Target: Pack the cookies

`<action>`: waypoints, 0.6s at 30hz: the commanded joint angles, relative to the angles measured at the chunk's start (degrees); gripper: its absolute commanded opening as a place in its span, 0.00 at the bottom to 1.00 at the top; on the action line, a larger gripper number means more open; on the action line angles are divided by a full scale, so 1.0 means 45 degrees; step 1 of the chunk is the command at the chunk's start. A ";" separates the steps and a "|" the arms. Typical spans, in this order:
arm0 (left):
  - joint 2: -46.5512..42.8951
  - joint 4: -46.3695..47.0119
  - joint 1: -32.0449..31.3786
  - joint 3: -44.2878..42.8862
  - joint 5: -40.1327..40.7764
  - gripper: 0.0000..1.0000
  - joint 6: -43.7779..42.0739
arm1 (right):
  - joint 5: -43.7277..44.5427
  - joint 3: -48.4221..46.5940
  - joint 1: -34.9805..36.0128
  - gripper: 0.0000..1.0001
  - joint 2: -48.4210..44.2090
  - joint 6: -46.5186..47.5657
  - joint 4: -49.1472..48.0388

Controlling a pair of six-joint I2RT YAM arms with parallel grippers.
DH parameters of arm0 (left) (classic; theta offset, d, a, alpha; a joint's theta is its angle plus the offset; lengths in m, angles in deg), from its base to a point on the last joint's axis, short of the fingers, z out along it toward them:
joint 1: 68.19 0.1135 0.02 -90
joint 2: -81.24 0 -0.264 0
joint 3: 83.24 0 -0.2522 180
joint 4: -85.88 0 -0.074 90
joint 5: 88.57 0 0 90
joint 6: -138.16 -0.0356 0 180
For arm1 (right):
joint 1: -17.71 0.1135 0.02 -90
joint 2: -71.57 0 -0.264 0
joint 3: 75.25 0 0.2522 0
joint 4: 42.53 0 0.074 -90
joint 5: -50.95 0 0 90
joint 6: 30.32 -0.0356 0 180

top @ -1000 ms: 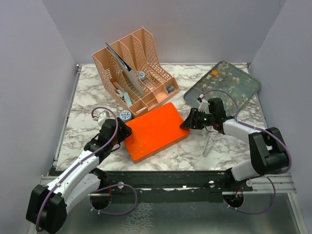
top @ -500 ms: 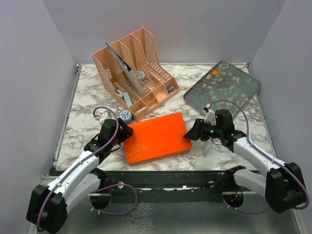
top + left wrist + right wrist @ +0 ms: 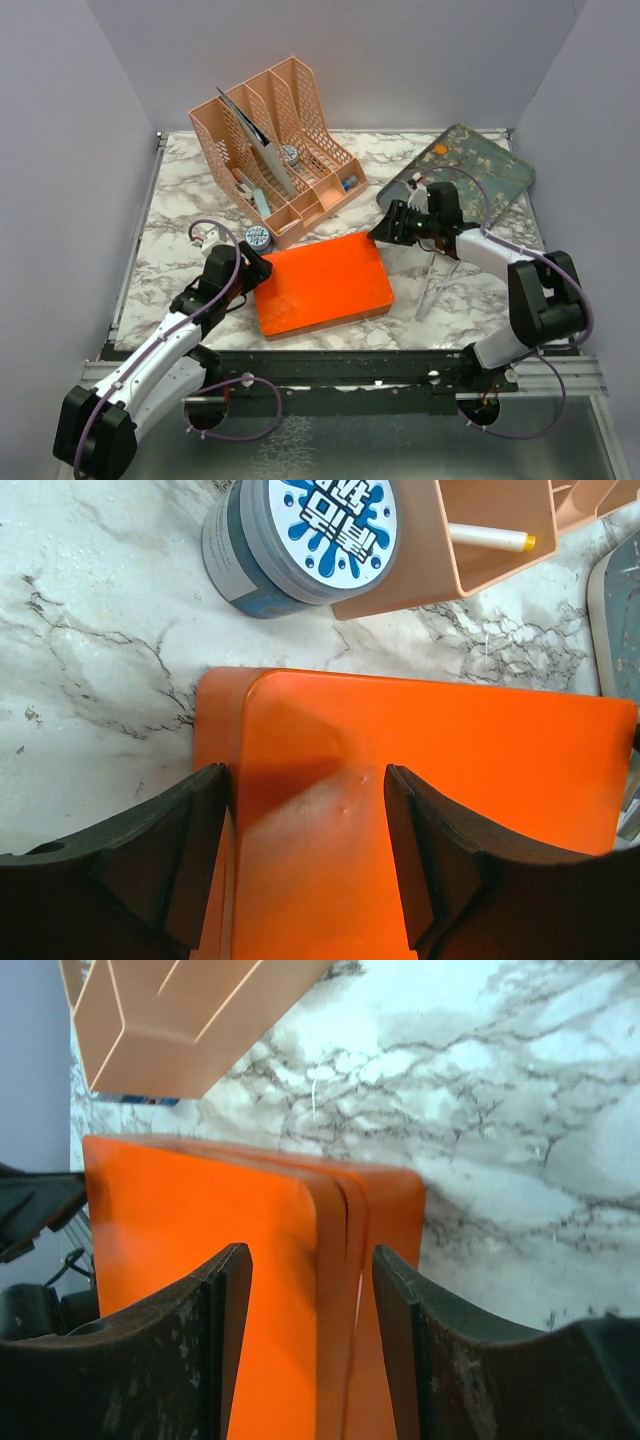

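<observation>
Both my grippers are at the orange box (image 3: pixel 322 284) mid-table. The left gripper (image 3: pixel 305 775) straddles its 9 o'clock corner and the right gripper (image 3: pixel 312 1255) its 2 o'clock corner, fingers apart on both, nothing clamped. The only cookie (image 3: pixel 440 149) I can spot sits on the floral tray (image 3: pixel 480 185) at 1 o'clock. My tip: pinch just the lid and raise both corners evenly so the base stays put.

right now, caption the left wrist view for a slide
Open left gripper over the orange box corner, blue-and-white tin beyond.
</observation>
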 commanded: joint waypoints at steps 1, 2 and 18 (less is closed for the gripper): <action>0.0089 0.0116 -0.0055 0.0044 0.0304 0.69 0.0045 | -0.0527 -0.0843 -0.0013 0.56 0.1468 -0.0259 -0.1167; 0.0160 0.0143 -0.0049 0.0053 0.0283 0.69 0.0048 | -0.0621 -0.0923 -0.0017 0.55 0.1810 -0.0304 -0.1311; 0.0953 0.0520 -0.0056 0.0238 -0.0029 0.68 0.0113 | -0.0116 0.1851 -0.0395 0.30 0.3886 -0.0422 -0.2735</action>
